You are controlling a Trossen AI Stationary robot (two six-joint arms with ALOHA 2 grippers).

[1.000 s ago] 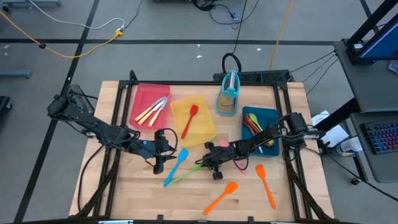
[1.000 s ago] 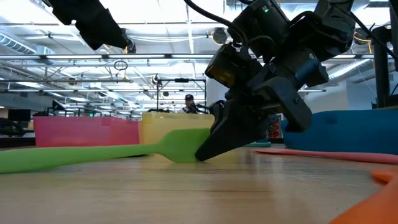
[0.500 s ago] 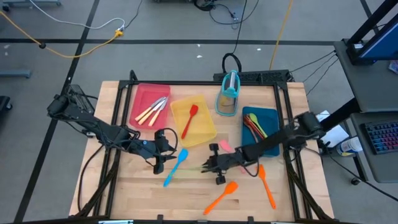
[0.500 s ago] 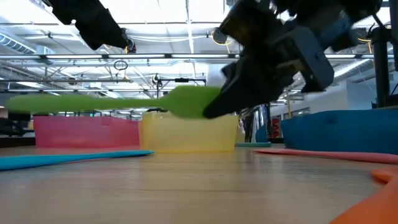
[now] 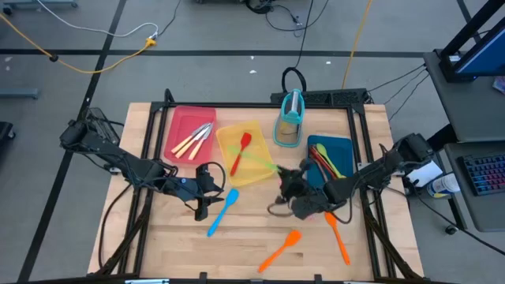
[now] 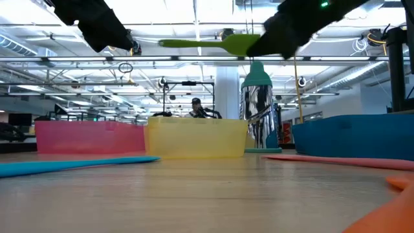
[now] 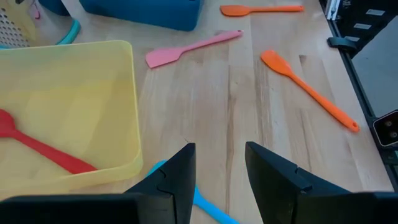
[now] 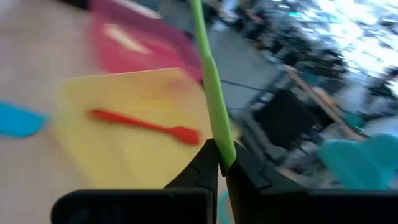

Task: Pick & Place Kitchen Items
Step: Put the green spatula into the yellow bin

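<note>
at nine o'clock the left gripper [image 5: 203, 207] is waiting high over the table [image 5: 158, 244], its fingers [image 7: 180, 171] parted and holding nothing, just beside the blue spatula [image 5: 223, 210] that is lying loose. at eleven o'clock the red tray [image 5: 180, 118] is already holding the cream-handled knives [image 5: 192, 140], and the yellow tray [image 5: 260, 170] beside it is holding a red spatula [image 5: 240, 151]. near centre the right gripper [image 5: 286, 175] is clamping the green spatula [image 5: 256, 160] and holding it in the air over the yellow tray's edge. at two o'clock the blue tray [image 5: 346, 144] is holding several utensils. at five o'clock two orange spatulas [image 5: 282, 248] are lying unsorted, as is a pink spatula [image 7: 190, 48], so several pieces are remaining.
</note>
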